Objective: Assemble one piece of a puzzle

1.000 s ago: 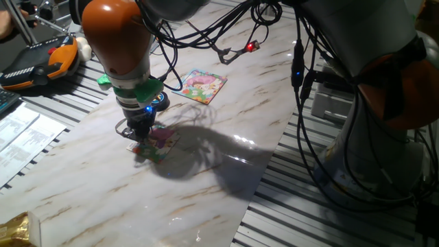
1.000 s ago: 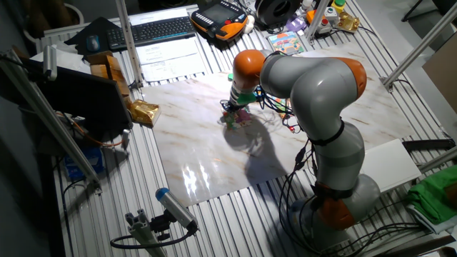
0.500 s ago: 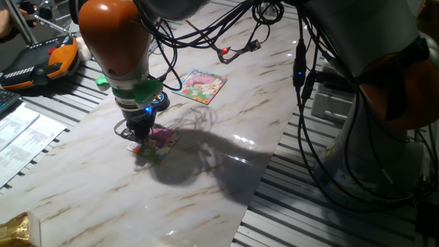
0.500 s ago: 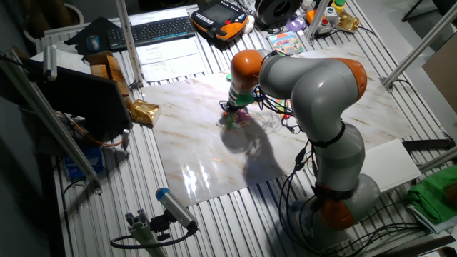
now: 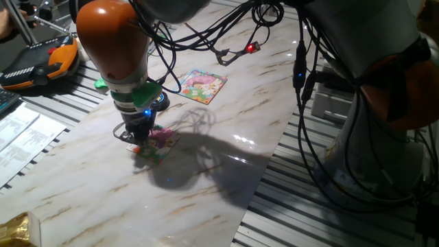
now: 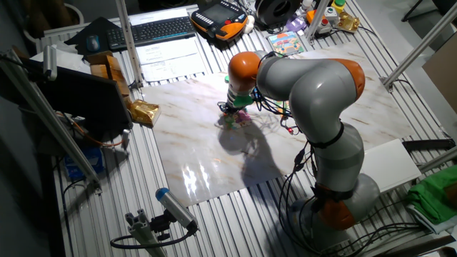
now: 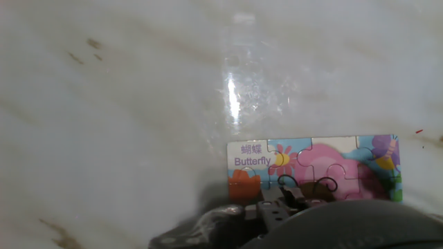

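The puzzle board [image 5: 163, 142] lies flat on the marble table [image 5: 206, 171]; it is pink and blue and marked "Butterfly" [image 7: 252, 162]. My gripper [image 5: 137, 141] stands upright on the board's left edge, its fingers drawn together. A small pale-reddish bit at the fingertips is part of the board's printed picture. In the hand view the gripper [image 7: 280, 205] covers the bottom edge of the board [image 7: 325, 162], next to a dark knobbly outline. The other fixed view shows the gripper [image 6: 230, 114] over the board [image 6: 235, 119].
A second colourful puzzle board [image 5: 202, 86] lies further back on the table. A black round disc [image 5: 160, 101] sits just behind the gripper. Loose cables [image 5: 226, 51] trail over the far side. A teach pendant [image 5: 41, 62] and papers [image 5: 20, 134] lie left of the marble slab.
The arm has shifted slightly to the left over the board's edge. The board has stayed where it was.
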`<state>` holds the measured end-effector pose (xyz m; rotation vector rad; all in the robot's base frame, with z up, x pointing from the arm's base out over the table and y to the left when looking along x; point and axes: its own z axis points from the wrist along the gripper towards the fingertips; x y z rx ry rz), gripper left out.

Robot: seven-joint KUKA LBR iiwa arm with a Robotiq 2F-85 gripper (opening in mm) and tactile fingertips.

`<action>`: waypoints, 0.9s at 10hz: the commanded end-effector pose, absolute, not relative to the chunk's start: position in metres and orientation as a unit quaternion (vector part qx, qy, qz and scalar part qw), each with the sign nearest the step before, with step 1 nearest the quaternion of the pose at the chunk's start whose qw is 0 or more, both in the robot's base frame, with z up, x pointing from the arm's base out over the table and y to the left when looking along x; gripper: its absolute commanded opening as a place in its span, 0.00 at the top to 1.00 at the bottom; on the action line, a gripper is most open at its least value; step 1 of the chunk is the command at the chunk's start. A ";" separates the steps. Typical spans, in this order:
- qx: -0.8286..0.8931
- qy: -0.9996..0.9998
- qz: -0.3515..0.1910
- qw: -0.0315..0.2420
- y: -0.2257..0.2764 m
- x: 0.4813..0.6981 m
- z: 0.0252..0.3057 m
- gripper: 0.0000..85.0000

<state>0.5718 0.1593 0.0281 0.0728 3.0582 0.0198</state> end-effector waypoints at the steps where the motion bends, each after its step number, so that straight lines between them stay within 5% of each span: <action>1: 0.024 0.999 0.006 0.043 0.160 0.572 0.027 0.99; 9: 0.022 0.999 0.003 0.039 0.158 0.572 0.030 0.99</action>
